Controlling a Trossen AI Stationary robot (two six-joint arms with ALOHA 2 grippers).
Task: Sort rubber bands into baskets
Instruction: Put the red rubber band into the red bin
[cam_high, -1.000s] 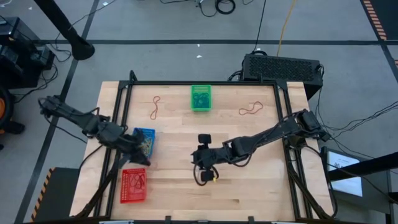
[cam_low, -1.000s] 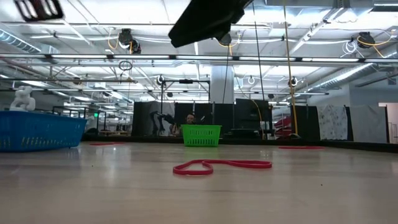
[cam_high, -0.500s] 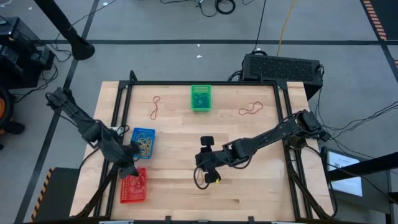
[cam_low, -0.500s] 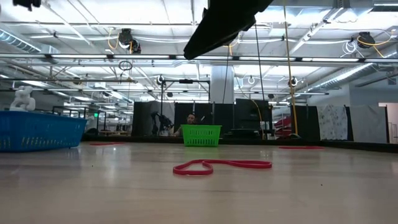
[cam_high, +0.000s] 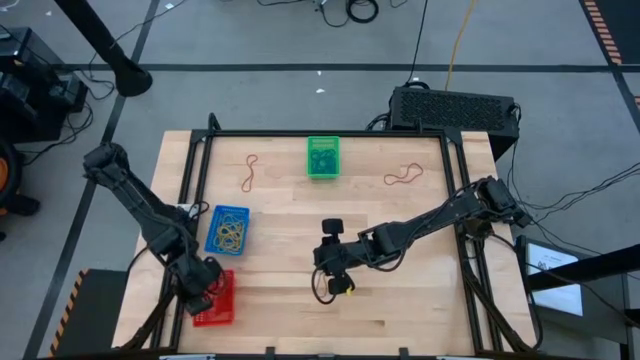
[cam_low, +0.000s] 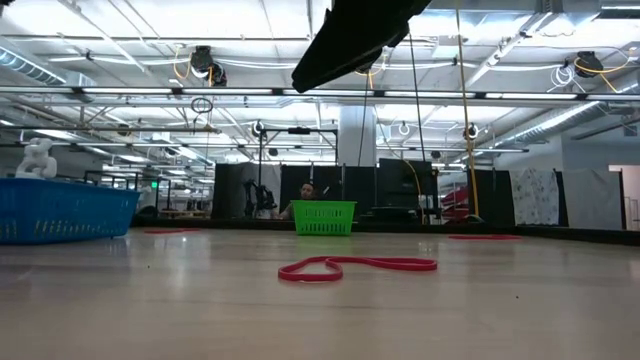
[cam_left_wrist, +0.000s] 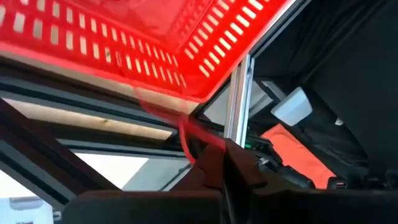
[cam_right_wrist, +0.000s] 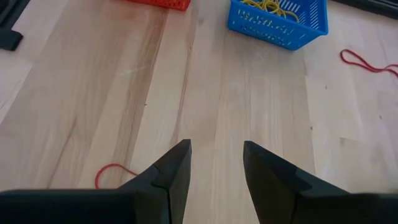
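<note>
The left gripper is hanging over the red basket at the near left corner of the table; its fingers are squeezed together, and in the left wrist view a thin red rubber band is dangling from the tips; just behind the red basket the blue basket is sitting with yellow bands inside; farther back a red band is lying on the wood, and the green basket is standing at the far middle edge; the right gripper is waiting in the middle of the table with its fingers spread apart and nothing between them; another red band is lying far back on the right.
</note>
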